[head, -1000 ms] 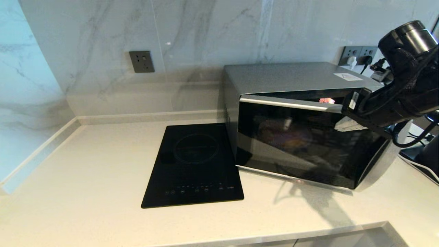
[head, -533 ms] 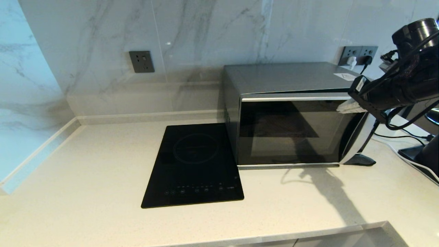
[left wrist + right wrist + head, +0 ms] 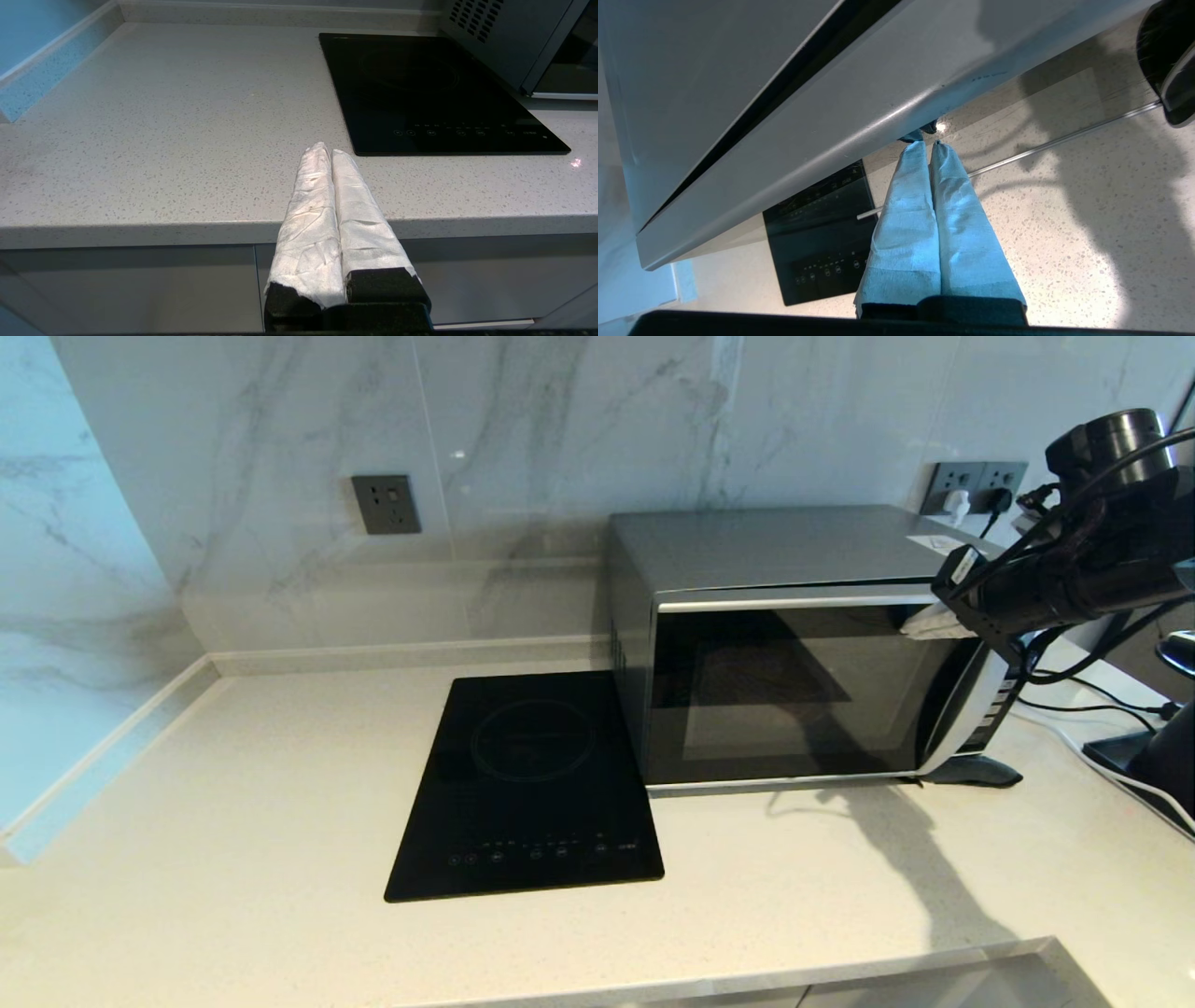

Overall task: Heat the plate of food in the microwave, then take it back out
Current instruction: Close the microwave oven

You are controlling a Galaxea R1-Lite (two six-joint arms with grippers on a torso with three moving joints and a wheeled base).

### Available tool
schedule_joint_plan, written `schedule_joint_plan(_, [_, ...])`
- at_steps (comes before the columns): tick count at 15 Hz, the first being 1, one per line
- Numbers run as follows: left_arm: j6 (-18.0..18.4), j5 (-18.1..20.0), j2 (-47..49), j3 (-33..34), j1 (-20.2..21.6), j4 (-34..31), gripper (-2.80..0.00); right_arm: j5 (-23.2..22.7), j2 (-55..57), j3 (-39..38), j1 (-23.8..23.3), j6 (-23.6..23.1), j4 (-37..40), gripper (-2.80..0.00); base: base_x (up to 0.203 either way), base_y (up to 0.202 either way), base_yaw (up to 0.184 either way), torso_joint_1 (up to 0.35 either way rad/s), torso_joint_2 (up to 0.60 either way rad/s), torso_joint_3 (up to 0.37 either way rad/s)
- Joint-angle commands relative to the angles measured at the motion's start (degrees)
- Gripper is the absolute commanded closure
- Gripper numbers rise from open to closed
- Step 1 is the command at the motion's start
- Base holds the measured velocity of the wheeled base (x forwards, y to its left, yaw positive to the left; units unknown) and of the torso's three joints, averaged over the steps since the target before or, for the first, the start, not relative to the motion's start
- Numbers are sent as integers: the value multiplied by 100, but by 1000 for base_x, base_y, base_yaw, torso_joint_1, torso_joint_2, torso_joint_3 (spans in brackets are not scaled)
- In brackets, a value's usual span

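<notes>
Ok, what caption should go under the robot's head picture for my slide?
Right pincer, fingers shut, pressed against the top right corner of the nearly closed microwave door, beside the black hob.

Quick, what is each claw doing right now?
Left claw: shut, empty, parked at the counter edge.
Right claw: shut, empty, tips against the microwave door.

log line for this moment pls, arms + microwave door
right end effector: shut, tips at top right corner of door | microwave: door nearly shut | plate of food: not visible | left end effector: shut, idle over counter edge
</notes>
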State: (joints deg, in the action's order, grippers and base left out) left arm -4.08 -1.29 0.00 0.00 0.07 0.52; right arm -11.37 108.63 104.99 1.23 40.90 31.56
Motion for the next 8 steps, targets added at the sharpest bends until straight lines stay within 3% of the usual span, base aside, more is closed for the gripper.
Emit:
schedule_joint_plan(1, [-5,-3,9,0,1,1,0,-24,71,-4,-26,23,-1,0,0,0,0,0,0,0])
schedule_joint_plan(8, [-5,-3,9,0,1,1,0,-183,62,-196,-26,37,-554,0,0,0,0,0,0,0])
